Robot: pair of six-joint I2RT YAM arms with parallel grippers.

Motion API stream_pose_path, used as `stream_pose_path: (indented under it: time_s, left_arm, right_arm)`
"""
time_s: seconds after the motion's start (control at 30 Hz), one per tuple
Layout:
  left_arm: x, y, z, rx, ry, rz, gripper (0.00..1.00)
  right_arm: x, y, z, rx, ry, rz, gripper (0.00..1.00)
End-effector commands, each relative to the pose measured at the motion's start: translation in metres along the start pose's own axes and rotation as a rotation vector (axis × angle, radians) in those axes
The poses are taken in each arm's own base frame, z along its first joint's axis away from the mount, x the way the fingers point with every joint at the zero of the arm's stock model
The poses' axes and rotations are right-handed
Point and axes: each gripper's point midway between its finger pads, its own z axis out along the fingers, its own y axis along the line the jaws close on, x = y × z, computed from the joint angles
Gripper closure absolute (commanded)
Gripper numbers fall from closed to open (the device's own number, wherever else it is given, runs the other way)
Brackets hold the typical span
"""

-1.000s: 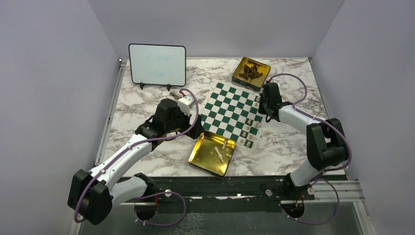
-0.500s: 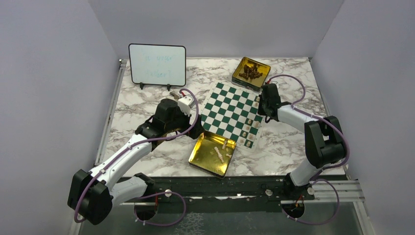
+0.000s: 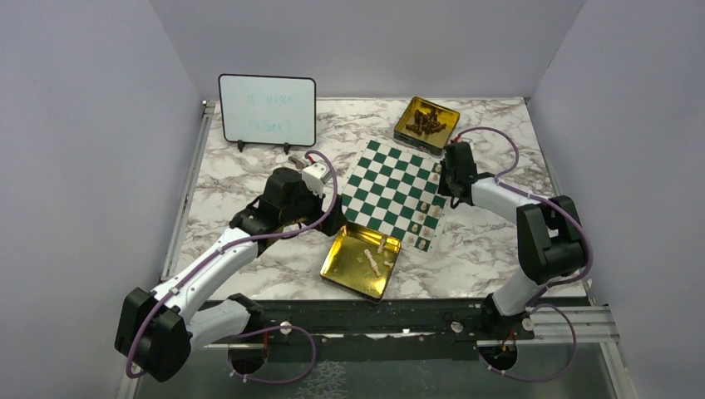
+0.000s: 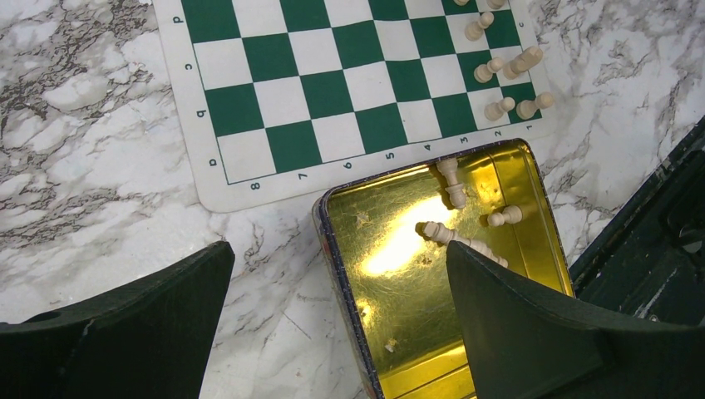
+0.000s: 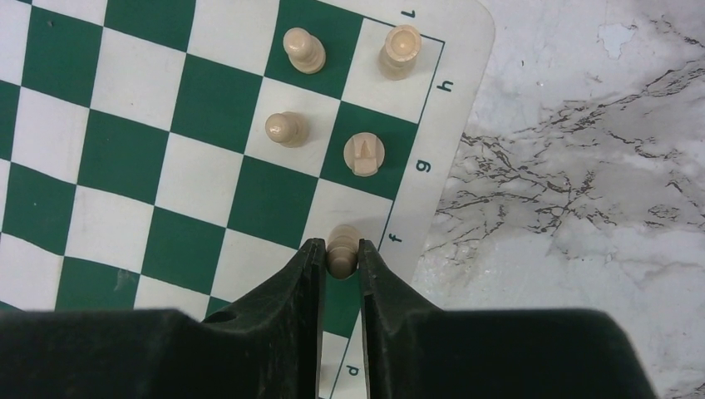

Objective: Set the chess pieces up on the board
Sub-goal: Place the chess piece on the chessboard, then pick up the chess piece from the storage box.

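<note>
The green and white board (image 3: 391,189) lies mid-table; it also shows in the left wrist view (image 4: 332,91) and the right wrist view (image 5: 166,166). Several cream pieces (image 3: 426,218) stand along its right edge. My right gripper (image 5: 339,258) is opening around a cream piece (image 5: 341,252) over the board's f-file edge square, beside a few standing pieces (image 5: 363,155). My left gripper (image 4: 337,291) is open and empty above the near tin's left rim. The near gold tin (image 4: 391,332) holds a few lying cream pieces (image 4: 453,193).
A second gold tin (image 3: 426,125) with dark pieces sits behind the board's far corner. A black-framed whiteboard (image 3: 267,110) stands at the back left. The near gold tin (image 3: 360,260) sits against the board's near corner. Walls enclose the table.
My right gripper has hardly moved. The left arm has not moved.
</note>
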Motion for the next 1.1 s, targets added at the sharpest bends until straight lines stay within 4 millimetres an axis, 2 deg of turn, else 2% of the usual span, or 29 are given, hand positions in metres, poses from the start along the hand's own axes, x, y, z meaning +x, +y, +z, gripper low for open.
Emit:
stream_pose_path:
  time_s: [0.0,0.2,0.47,0.67,0.8,0.97,1.07]
  left_arm:
    - [-0.002,-0.002,-0.004,0.011,-0.010,0.020,0.01]
    - [-0.001,-0.007,-0.006,0.036,-0.005,0.028,0.01]
    - [-0.019,-0.014,-0.004,0.072,-0.029,0.030,0.02]
    - [-0.025,-0.034,-0.002,0.138,0.016,0.050,0.11]
    - [-0.027,-0.050,-0.004,0.144,0.007,0.162,0.18]
    - [-0.022,-0.068,-0.001,0.166,0.014,0.313,0.21]
    - [-0.028,-0.070,0.006,0.096,0.025,0.184,0.27]
  right_arm:
    - [-0.004,0.004,0.004,-0.016,0.007,0.008,0.73]
    - [-0.015,0.007,-0.005,-0.024,0.003,0.012,0.66]
    - [-0.031,0.008,-0.031,-0.040,-0.004,0.030,0.61]
    - [-0.040,0.020,-0.063,-0.142,-0.020,0.046,0.59]
    - [-0.046,0.030,-0.090,-0.239,-0.054,0.054,0.60]
    - [-0.049,0.049,-0.126,-0.401,-0.100,0.081,0.59]
    - [-0.044,0.056,-0.141,-0.472,-0.110,0.107,0.59]
